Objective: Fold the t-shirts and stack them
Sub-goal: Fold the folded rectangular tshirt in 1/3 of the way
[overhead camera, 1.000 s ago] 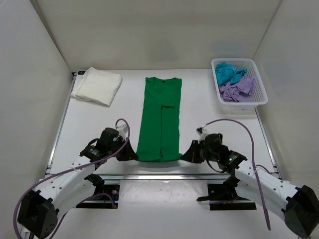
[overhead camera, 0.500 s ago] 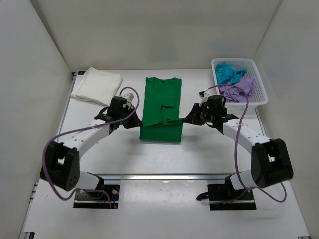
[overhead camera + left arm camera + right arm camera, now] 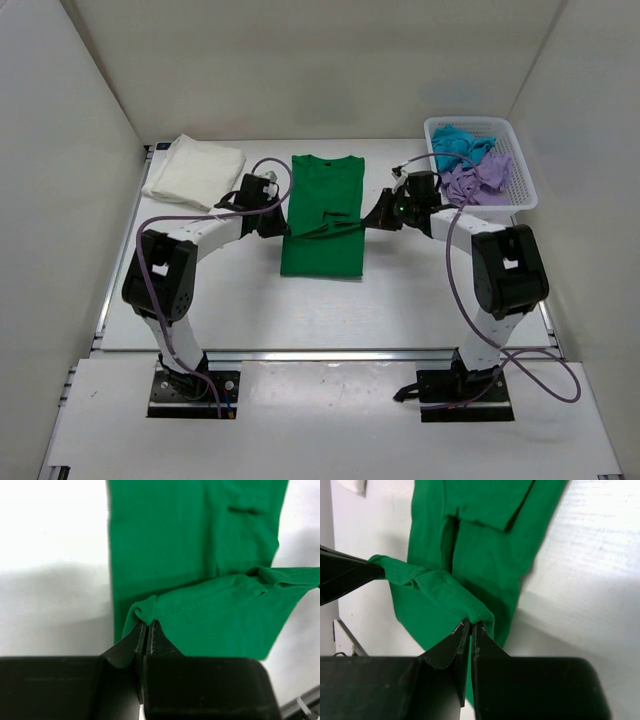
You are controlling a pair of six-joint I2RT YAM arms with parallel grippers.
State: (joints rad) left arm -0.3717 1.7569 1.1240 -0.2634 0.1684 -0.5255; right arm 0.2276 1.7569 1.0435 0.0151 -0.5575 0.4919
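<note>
The bright green t-shirt (image 3: pixel 323 205) lies in the middle of the table, folded into a long strip with its collar at the far end. My left gripper (image 3: pixel 281 222) is shut on its bottom hem at the left corner (image 3: pixel 144 613). My right gripper (image 3: pixel 371 221) is shut on the hem at the right corner (image 3: pixel 479 615). Both hold the hem lifted above the middle of the shirt, so the lower half doubles over. The cream-white t-shirt (image 3: pixel 194 172) lies folded at the far left. The teal t-shirt (image 3: pixel 459 145) and lilac t-shirt (image 3: pixel 475 183) lie crumpled in the basket.
The white plastic lattice basket (image 3: pixel 523 190) stands at the far right corner. White walls close in the table at the left, back and right. Both arms reach far forward, their purple cables looping over the table on either side of the green shirt.
Both grippers have carried the green shirt's bottom hem from the near edge away toward the collar, folding the lower half up over the shirt.
</note>
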